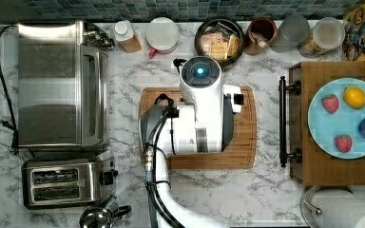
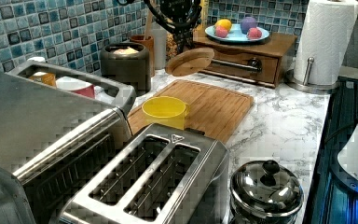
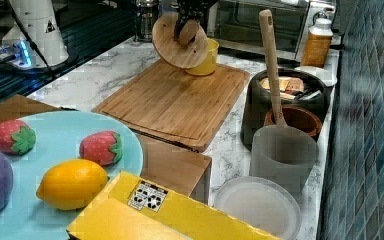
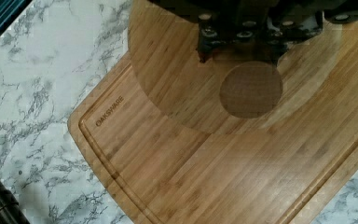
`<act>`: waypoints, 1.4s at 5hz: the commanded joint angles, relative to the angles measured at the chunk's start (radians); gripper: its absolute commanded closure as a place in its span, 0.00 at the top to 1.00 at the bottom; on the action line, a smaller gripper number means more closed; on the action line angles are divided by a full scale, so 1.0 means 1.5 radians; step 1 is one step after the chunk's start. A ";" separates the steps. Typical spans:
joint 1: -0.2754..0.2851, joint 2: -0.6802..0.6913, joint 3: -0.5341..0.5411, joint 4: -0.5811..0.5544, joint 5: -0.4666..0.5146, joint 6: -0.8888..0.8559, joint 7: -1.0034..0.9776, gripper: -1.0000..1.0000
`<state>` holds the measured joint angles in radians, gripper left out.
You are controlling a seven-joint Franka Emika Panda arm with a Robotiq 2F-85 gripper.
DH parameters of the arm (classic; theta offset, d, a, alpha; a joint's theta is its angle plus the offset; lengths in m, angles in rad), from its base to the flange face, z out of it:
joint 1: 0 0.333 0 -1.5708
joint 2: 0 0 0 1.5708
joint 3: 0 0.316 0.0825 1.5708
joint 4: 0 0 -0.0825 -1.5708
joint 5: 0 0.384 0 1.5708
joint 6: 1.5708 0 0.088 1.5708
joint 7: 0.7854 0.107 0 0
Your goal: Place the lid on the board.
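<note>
While the yellow cup stood on the board's near-left corner in the left view, we saw bare bamboo spread rightward to its grooved edge. Our gripper was clamped on the knob of the round wooden lid, held tilted, clear above the board
</note>
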<state>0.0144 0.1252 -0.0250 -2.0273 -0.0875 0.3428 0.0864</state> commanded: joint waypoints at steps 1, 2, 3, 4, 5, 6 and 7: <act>-0.019 -0.153 -0.039 -0.118 -0.066 0.145 0.079 0.00; -0.019 -0.159 -0.047 -0.154 -0.106 0.179 0.109 0.00; -0.024 -0.164 -0.051 -0.179 -0.128 0.207 0.131 0.00; -0.036 -0.183 -0.052 -0.230 -0.179 0.275 0.182 0.00; -0.039 -0.182 -0.061 -0.261 -0.218 0.320 0.225 0.00; -0.045 -0.167 -0.061 -0.276 -0.265 0.360 0.267 0.00; -0.046 -0.143 -0.075 -0.285 -0.240 0.414 0.239 0.00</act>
<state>-0.0464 -0.0414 -0.1310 -2.5020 -0.4756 0.8799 0.4329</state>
